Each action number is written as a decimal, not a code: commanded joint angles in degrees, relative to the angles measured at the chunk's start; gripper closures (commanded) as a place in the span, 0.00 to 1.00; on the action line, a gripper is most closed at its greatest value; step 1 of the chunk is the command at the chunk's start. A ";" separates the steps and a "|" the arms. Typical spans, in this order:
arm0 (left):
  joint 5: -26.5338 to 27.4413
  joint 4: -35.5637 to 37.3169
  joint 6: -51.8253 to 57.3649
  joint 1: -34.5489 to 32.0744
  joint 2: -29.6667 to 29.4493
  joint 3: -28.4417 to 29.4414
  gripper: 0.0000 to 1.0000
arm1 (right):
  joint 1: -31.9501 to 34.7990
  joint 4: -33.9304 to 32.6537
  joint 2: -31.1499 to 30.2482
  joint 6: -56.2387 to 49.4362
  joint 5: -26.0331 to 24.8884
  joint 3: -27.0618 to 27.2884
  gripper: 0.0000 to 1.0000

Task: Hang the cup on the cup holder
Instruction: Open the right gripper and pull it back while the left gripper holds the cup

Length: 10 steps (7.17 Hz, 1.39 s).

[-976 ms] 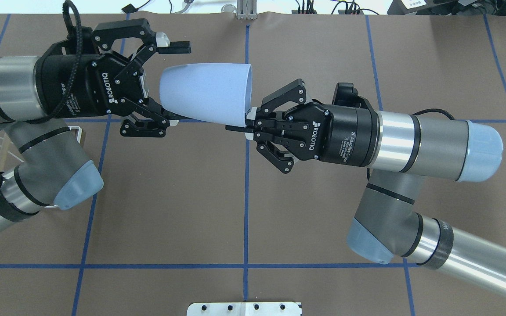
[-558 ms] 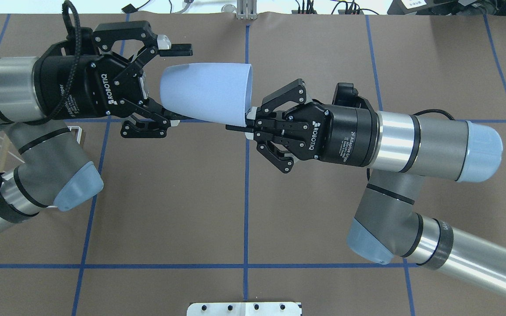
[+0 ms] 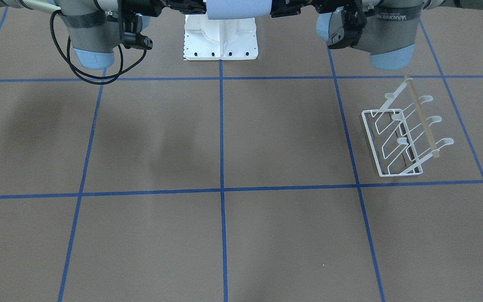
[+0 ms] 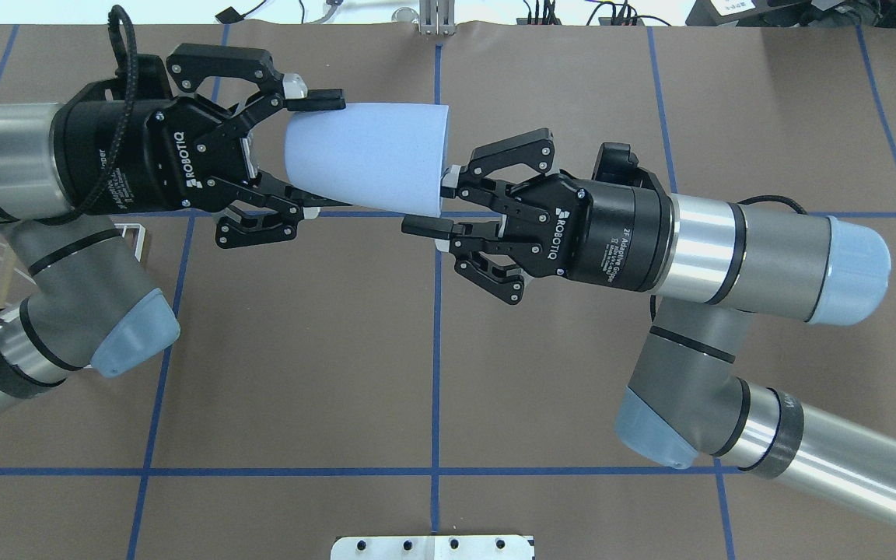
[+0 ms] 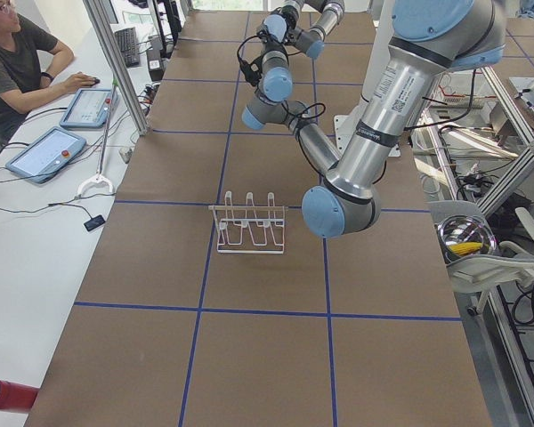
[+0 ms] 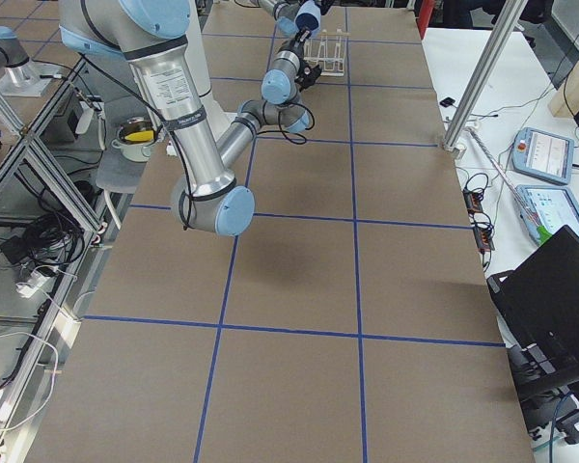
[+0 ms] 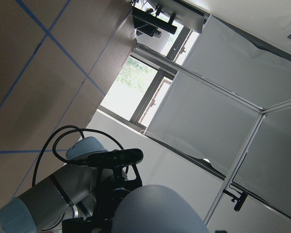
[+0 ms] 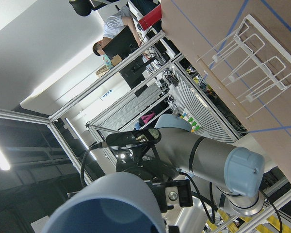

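The light blue cup [image 4: 366, 159] lies sideways in the air between both grippers, rim toward the right arm. My left gripper [image 4: 327, 152] is shut on its narrow base end, one finger above and one below. My right gripper [image 4: 431, 199] is open at the rim, its fingers apart from the cup wall. The cup also shows at the top edge of the front-facing view [image 3: 237, 8] and close up in the left wrist view [image 7: 155, 208] and the right wrist view [image 8: 111, 204]. The white wire cup holder [image 3: 405, 138] stands on the table on my left side, mostly hidden under the left arm in the overhead view [image 4: 131, 231].
The white robot base plate [image 3: 220, 37] sits at the table's near edge between the arms. An operator [image 5: 18, 53] sits at a side desk with tablets [image 5: 46, 153]. Brown table surface [image 3: 224, 138] with blue tape lines spreads in front of the rack.
My left gripper has closed onto the cup's base end. My right gripper has opened and let go of the rim. The cup has shifted slightly away from the robot.
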 commanded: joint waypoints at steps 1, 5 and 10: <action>0.01 0.38 -0.82 0.03 0.14 -1.16 1.00 | 1.70 0.61 -0.80 -1.13 0.13 0.23 0.00; 0.01 0.46 9.06 -2.07 4.44 -0.73 1.00 | 5.22 9.23 -9.92 -10.68 1.88 0.23 0.00; -16.11 27.82 48.12 -20.58 7.87 2.69 1.00 | 27.18 7.91 -18.54 -44.30 26.21 -13.97 0.00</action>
